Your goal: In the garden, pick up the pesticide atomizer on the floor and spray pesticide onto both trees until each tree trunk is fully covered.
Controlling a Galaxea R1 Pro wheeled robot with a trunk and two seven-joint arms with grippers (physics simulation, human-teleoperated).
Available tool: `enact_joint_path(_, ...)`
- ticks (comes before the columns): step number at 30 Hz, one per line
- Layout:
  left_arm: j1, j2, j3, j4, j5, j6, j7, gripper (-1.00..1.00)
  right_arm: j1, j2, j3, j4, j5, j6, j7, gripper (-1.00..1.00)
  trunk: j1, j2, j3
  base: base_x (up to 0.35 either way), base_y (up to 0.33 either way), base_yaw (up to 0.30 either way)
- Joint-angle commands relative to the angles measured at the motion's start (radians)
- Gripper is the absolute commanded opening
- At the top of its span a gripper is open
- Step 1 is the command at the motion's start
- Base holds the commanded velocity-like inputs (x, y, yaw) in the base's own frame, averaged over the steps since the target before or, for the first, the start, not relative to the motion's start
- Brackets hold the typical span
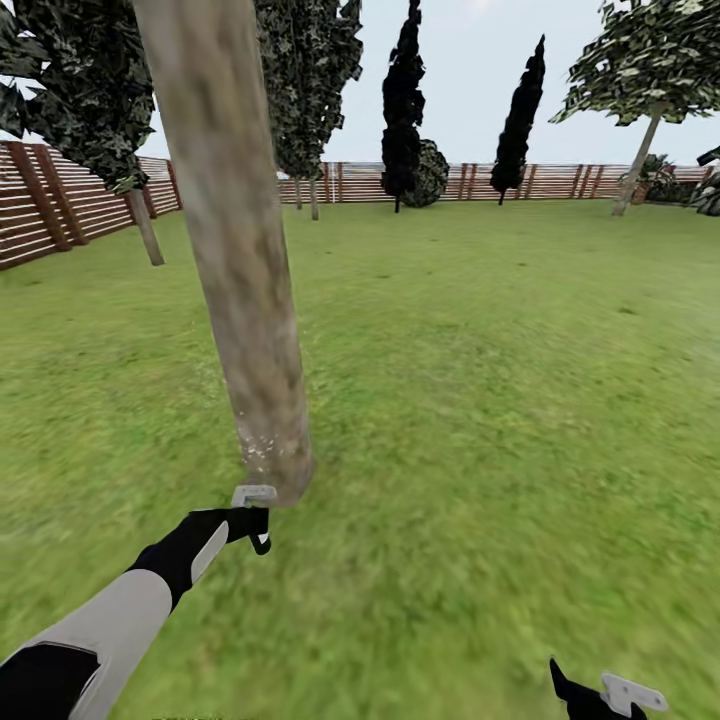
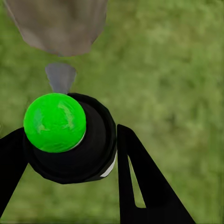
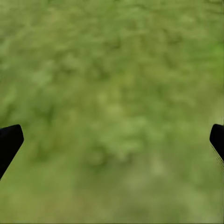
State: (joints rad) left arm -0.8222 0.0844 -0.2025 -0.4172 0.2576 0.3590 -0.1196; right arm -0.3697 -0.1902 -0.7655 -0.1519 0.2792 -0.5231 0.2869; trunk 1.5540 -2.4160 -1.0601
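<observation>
We are holding the pesticide atomizer [image 2: 70, 140] clamped in our left gripper [image 1: 255, 520], low centre-left beside the tree trunk [image 1: 240, 260]. It is looking light, rigid, slippery; mid-body grasp advisable. Our right gripper [image 3: 112, 140] is gaping empty.

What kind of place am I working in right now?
A fenced back garden, most likely: grass lawn underfoot, a brown slatted wooden fence along the edges, and trees, with a pale mottled tree trunk right ahead of the left gripper, which holds the pesticide atomizer.
</observation>
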Motion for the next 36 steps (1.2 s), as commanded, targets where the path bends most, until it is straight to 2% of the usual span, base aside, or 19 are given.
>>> enact_joint_path(1, 0.0, 0.0, 0.0, 0.0, 0.0, 0.0, 0.0, -1.0, 0.0, 0.0, 0.0, 0.0, -0.001, 0.0, 0.0, 1.0, 0.0, 0.0, 0.0, 0.115, -0.274, 0.18)
enact_joint_path(7, 0.0, 0.0, 0.0, 0.001, 0.0, 0.0, 0.0, -1.0, 0.0, 0.0, 0.0, 0.0, 0.0, 0.0, 0.0, 1.0, 0.0, 0.0, 0.0, 0.123, -0.274, 0.043)
enact_joint_path(22, 0.0, 0.0, 0.0, 0.008, 0.0, -0.006, 0.0, -1.0, 0.0, 0.0, 0.0, 0.0, 0.0, 0.0, 0.0, 1.0, 0.0, 0.0, 0.0, 0.121, -0.274, 0.272)
enact_joint_path(26, 0.0, 0.003, 0.001, 0.0, 0.002, -0.009, 0.001, -1.0, 0.0, 0.0, 0.0, 0.0, -0.001, 0.0, 0.0, 1.0, 0.0, 0.0, 0.0, -0.015, -0.082, 0.115)
enact_joint_path(27, 0.0, 0.004, 0.004, 0.003, 0.002, -0.015, 0.001, -1.0, 0.0, 0.0, 0.0, 0.0, -0.001, 0.0, 0.0, 1.0, 0.0, 0.0, 0.0, -0.222, -0.006, 0.009)
enact_joint_path(28, 0.001, 0.002, 0.017, 0.003, 0.004, -0.085, 0.005, -1.0, 0.0, -0.001, 0.0, -0.001, -0.001, 0.0, 0.0, 1.0, 0.0, 0.0, 0.0, -0.078, -0.002, 0.003)
enact_joint_path(29, 0.001, -0.002, 0.016, -0.004, 0.001, -0.154, -0.002, -1.0, 0.0, 0.0, 0.0, -0.002, -0.002, 0.0, 0.0, 1.0, 0.0, 0.0, 0.0, -0.02, 0.0, 0.001)
enact_joint_path(30, 0.0, -0.014, 0.012, -0.006, -0.002, -0.165, -0.004, -1.0, 0.0, 0.0, 0.0, -0.002, -0.002, 0.0, 0.0, 1.0, 0.0, 0.0, 0.0, -0.01, 0.0, 0.0)
enact_joint_path(32, -0.013, -0.066, 0.007, -0.009, -0.019, -0.174, 0.003, -1.0, 0.0, 0.0, 0.0, -0.002, -0.002, 0.0, 0.0, 1.0, 0.0, 0.0, 0.0, -0.004, 0.0, 0.0)
enact_joint_path(33, -0.018, -0.081, 0.003, -0.011, -0.027, -0.175, 0.001, -1.0, 0.0, 0.0, 0.0, -0.002, -0.002, 0.0, 0.0, 1.0, 0.0, 0.0, 0.0, 0.0, 0.0, 0.0)
enact_joint_path(34, -0.019, -0.074, 0.002, -0.026, -0.029, -0.174, -0.005, -1.0, 0.0, 0.0, 0.0, -0.002, -0.002, 0.0, 0.0, 1.0, 0.0, 0.0, 0.0, 0.0, 0.0, 0.0)
enact_joint_path(35, -0.017, -0.046, 0.002, -0.053, -0.031, -0.164, -0.011, -1.0, 0.0, 0.0, 0.0, -0.002, -0.002, 0.0, 0.0, 1.0, 0.0, 0.0, 0.0, 0.0, 0.0, 0.0)
enact_joint_path(36, -0.017, 0.012, 0.002, -0.065, -0.031, -0.136, -0.056, -1.0, 0.0, 0.0, 0.0, -0.002, -0.002, 0.0, 0.0, 1.0, 0.0, 0.0, 0.0, 0.0, 0.0, 0.0)
